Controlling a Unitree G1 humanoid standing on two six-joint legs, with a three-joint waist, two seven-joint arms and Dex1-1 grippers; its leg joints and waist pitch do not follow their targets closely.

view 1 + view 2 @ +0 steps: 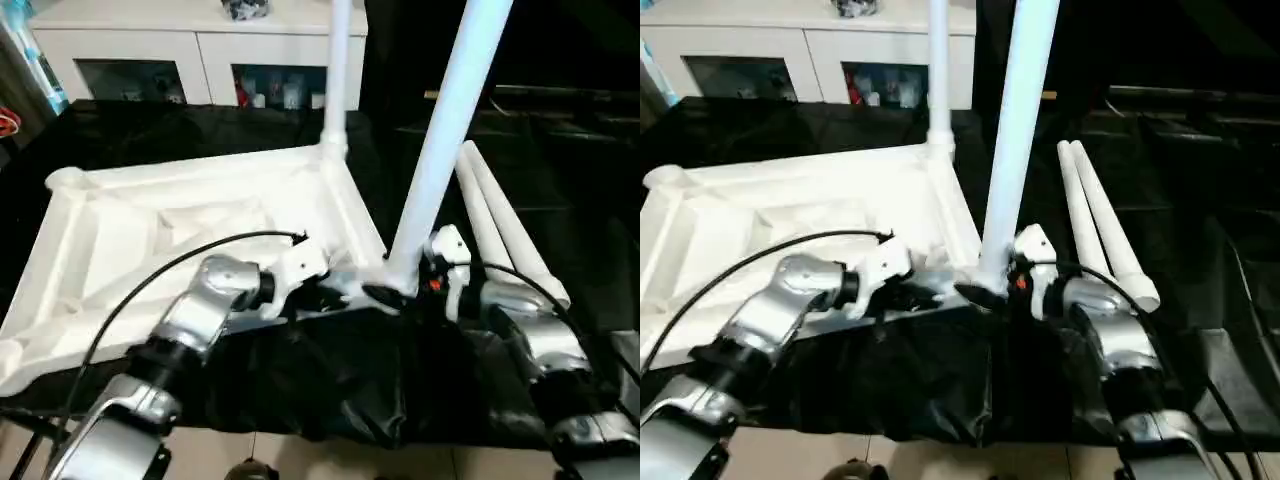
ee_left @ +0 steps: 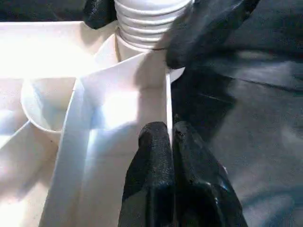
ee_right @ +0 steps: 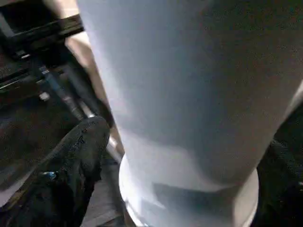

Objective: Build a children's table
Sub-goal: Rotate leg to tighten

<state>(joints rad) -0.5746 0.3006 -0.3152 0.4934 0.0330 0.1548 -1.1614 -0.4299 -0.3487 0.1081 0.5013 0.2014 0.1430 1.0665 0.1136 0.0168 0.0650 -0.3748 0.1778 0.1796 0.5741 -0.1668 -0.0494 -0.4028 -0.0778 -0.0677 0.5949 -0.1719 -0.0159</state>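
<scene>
Two loose legs (image 1: 500, 215), black cloth (image 1: 330, 380), white cabinet (image 1: 200, 45)

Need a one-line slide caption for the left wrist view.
Left gripper pinching table top rim beside the threaded leg.

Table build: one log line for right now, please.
left gripper shut on tabletop rim | right gripper open around near leg | far leg upright | spare legs lying

The tabletop (image 1: 200, 215) lies upside down on the left of the worktop (image 1: 560, 180). One leg (image 1: 337, 70) stands in its far right corner socket, another leg (image 1: 445, 130) in its near right one. Two loose legs (image 1: 505, 235) lie side by side right of the tabletop. A cabinet (image 1: 200, 45) stands behind the worktop.
</scene>
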